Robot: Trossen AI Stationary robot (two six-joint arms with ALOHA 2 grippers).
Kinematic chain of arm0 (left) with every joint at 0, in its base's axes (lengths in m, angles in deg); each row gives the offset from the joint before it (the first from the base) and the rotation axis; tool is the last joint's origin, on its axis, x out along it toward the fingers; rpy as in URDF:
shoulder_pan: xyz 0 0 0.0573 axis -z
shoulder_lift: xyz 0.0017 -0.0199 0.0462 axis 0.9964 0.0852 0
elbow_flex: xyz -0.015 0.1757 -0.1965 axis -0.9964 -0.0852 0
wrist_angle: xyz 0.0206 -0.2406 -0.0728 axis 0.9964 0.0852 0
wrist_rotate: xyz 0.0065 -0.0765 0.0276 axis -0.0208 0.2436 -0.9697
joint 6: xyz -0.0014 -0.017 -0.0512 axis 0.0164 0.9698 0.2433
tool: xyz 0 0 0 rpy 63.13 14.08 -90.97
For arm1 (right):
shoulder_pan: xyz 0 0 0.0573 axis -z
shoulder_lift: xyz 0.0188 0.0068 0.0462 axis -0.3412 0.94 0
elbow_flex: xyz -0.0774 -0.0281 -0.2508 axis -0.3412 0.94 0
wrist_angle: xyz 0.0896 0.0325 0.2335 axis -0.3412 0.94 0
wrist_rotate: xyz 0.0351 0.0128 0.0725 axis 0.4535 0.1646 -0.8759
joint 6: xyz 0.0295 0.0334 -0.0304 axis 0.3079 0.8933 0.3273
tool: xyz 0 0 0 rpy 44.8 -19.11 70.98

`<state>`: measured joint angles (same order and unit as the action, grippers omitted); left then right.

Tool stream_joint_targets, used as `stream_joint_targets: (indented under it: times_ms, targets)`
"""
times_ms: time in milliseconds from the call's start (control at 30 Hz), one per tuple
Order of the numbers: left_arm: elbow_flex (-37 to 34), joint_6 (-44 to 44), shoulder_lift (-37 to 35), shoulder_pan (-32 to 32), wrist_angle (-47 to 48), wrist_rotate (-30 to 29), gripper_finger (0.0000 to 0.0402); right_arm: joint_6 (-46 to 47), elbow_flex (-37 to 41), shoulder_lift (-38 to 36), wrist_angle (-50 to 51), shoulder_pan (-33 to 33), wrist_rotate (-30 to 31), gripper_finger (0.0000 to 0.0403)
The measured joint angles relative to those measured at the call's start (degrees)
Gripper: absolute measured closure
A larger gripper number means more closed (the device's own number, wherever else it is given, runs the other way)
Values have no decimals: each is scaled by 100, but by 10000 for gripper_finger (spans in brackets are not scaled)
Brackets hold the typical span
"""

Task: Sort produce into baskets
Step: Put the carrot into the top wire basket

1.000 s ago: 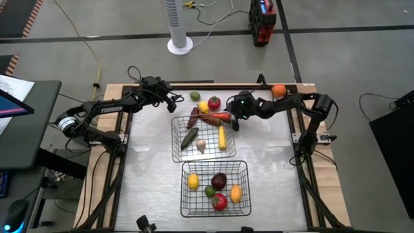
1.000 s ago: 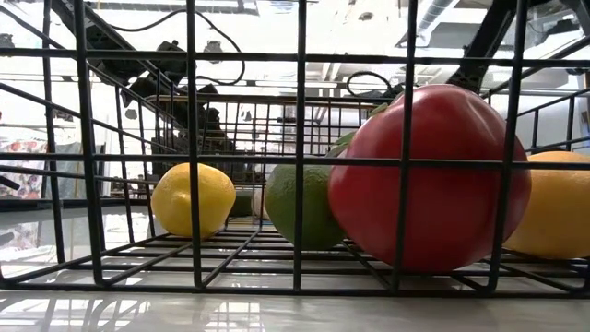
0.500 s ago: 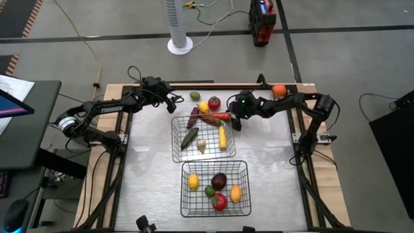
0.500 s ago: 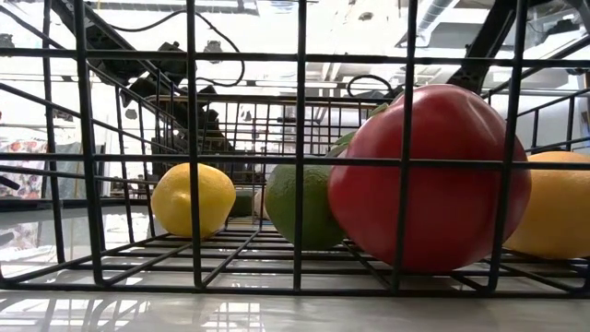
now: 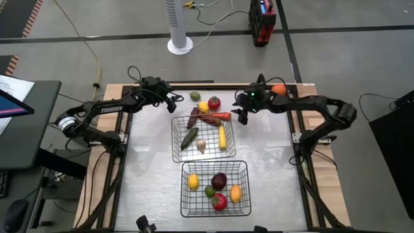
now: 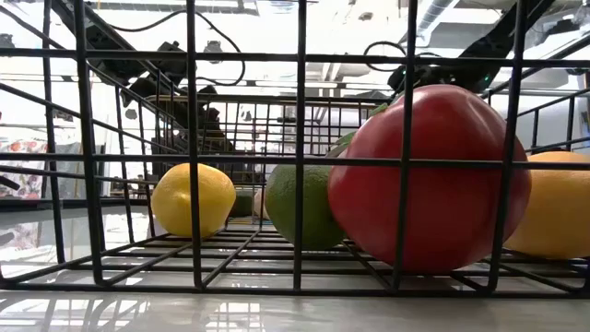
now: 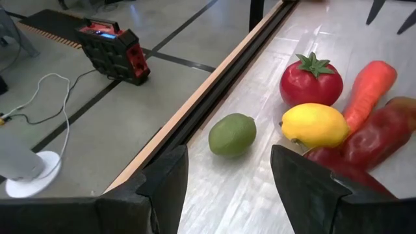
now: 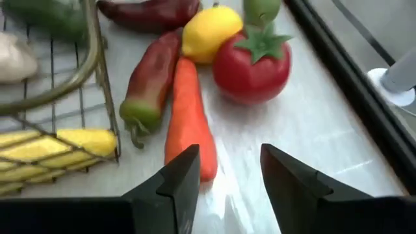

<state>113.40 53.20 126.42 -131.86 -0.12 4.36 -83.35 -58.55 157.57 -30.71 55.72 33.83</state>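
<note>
High view: we see the right tool with its fingers spread and empty, above the bench just beside the carrot. Near it lie the tomato, the lemon and the lime, outside the far basket. The near basket holds five pieces. Our left tool hangs wide apart at the far left edge, pointed toward the lime.
</note>
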Motion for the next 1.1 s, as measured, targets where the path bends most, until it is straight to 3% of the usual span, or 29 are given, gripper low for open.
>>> stream_joint_targets:
  times_ms: [133,333,700,933,1100]
  targets:
    - [0,13,-54,6,2,11,194,12,0,102,-19,5,-101,210]
    - [0,28,-238,9,114,20,194,140,2,642,-244,137,-698,138]
    - [0,27,-273,7,207,16,194,240,615,1061,-2243,-31,-700,47]
    - [0,45,-273,7,207,13,194,305,682,1543,-2866,-122,-528,31]
    - [0,83,-273,36,204,19,194,314,673,1588,-3002,-291,-60,37]
